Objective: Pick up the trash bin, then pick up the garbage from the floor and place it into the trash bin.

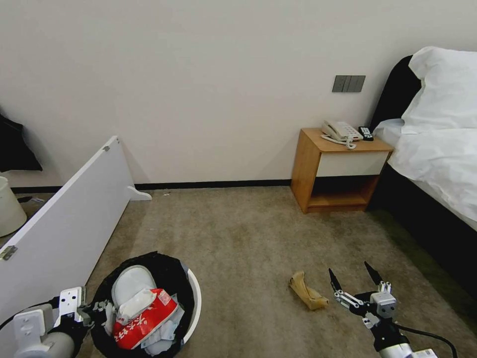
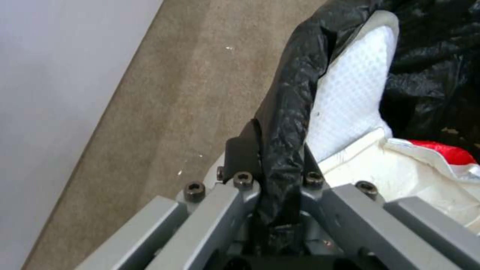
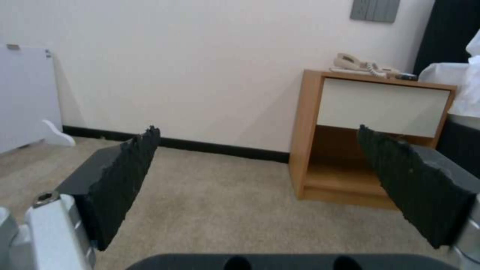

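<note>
1. We have the bin (image 1: 191, 298) in hand: our left claw (image 1: 97, 311) is clamped on its rim, and the left wrist view shows the black bag (image 2: 285, 150) pinched between the fingers where it folds over the edge. The pick-up step looks done.

2. The bin sits at our left, beside the white panel (image 1: 69, 223) that leans over the carpet (image 1: 238, 233). We cannot tell whether its base rests on the carpet or hangs just above it.

3. Much of the litter is already inside: a white slipper (image 1: 130, 282) against the far wall of the bin, a red packet (image 1: 144, 318) across the middle with a crumpled tissue (image 1: 136, 303) on it, and more white material under them. The left wrist view shows the slipper (image 2: 350, 93) and a strip of the packet (image 2: 445, 150) just past the pinched rim.

4. One piece is left that we can see: the brown paper bag (image 1: 308, 293), flat on the carpet between the bin and our right claw (image 1: 355, 281), well out from the wall.

5. The right claw is spread wide and holds nothing. It hovers high above the carpet, on the side nearer the bed (image 1: 437, 164), its tips toward the nightstand (image 3: 375, 135).

6. We judge the task near its end: grasp the paper bag, carry it across and drop it in. Carpet outside these views may hold more.
</note>
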Controlling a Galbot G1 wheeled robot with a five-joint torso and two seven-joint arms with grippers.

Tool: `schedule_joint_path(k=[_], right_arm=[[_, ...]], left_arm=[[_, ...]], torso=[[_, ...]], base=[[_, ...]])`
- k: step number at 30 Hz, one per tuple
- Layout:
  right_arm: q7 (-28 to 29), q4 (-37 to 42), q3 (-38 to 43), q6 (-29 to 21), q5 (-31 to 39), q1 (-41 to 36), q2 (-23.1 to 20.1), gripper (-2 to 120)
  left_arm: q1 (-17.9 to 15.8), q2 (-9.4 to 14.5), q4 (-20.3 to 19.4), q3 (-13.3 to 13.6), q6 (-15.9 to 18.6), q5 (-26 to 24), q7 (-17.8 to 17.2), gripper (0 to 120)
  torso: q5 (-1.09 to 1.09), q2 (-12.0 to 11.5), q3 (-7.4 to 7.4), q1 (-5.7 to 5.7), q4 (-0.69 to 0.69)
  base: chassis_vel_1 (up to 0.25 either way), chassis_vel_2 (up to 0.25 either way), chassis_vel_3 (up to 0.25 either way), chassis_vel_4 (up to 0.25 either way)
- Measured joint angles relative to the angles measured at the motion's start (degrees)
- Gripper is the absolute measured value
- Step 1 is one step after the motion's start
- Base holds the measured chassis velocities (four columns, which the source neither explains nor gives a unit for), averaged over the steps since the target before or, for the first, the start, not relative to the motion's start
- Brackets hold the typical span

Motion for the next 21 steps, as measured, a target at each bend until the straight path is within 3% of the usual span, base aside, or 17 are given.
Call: schedule_joint_path(k=[21], right_arm=[[-0.5, -0.06, 0.0, -0.11, 0.4, 0.19, -0.29, 100]], left_arm=[[-0.05, 0.22, -0.23, -0.1, 0.04, -0.1, 0.17, 1]], torso=[[0.0, 0.0, 0.0, 0.0, 0.0]], base=[[-0.072, 0.064, 0.064, -0.069]])
